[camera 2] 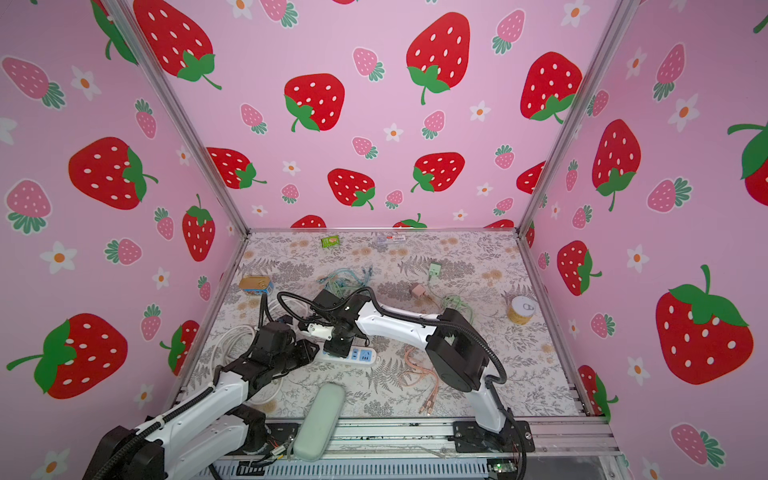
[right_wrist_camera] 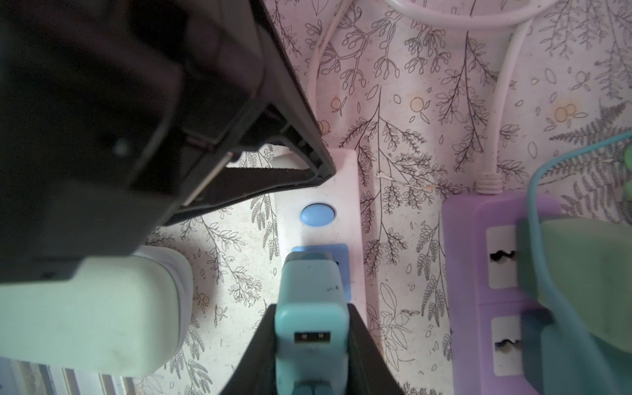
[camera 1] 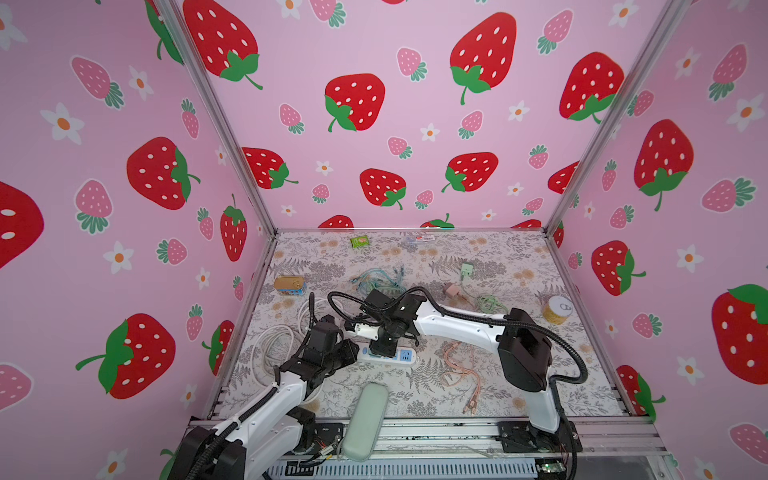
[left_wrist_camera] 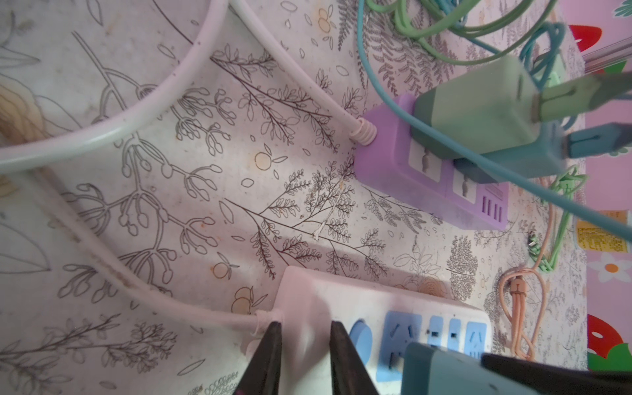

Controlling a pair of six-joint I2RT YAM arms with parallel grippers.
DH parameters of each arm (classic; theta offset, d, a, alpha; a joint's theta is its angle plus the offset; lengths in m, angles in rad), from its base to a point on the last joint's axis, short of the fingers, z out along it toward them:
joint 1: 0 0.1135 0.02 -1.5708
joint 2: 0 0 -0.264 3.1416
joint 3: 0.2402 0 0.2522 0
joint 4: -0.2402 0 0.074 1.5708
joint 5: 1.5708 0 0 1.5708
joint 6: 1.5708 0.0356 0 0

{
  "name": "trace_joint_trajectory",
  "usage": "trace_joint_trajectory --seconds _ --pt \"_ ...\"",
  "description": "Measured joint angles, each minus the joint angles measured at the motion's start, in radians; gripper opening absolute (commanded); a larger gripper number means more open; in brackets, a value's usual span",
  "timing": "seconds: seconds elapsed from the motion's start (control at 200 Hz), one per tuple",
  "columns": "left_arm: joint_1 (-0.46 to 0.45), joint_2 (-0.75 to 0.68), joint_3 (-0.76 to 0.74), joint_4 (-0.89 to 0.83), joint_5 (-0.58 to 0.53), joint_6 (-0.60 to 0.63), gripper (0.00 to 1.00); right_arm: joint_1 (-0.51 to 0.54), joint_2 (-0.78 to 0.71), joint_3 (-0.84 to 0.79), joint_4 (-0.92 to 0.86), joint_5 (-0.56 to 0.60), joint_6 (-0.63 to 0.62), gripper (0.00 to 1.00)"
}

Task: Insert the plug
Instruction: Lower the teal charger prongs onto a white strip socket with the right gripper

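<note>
Plug point(right_wrist_camera: 309, 297) at strip point(right_wrist_camera: 345, 181), floral tabletop point(camera 1: 519, 253), strawberry walls point(camera 1: 395, 45)

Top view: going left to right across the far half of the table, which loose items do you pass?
Flat tin → green packet → white label strip → green charger → yellow can.

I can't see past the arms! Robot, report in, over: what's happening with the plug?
Left gripper shut on strip end. Right gripper shut on plug. Plug at blue socket, depth unclear. Purple strip beside, apart.
</note>
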Motion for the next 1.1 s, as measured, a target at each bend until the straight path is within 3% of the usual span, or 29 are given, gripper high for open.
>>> trace_joint_trajectory --seconds 1.1 --pt "0.015 -0.033 -0.028 0.011 0.037 -0.005 0.28 0.024 -0.014 -0.038 0.043 0.082 0.032 0.22"
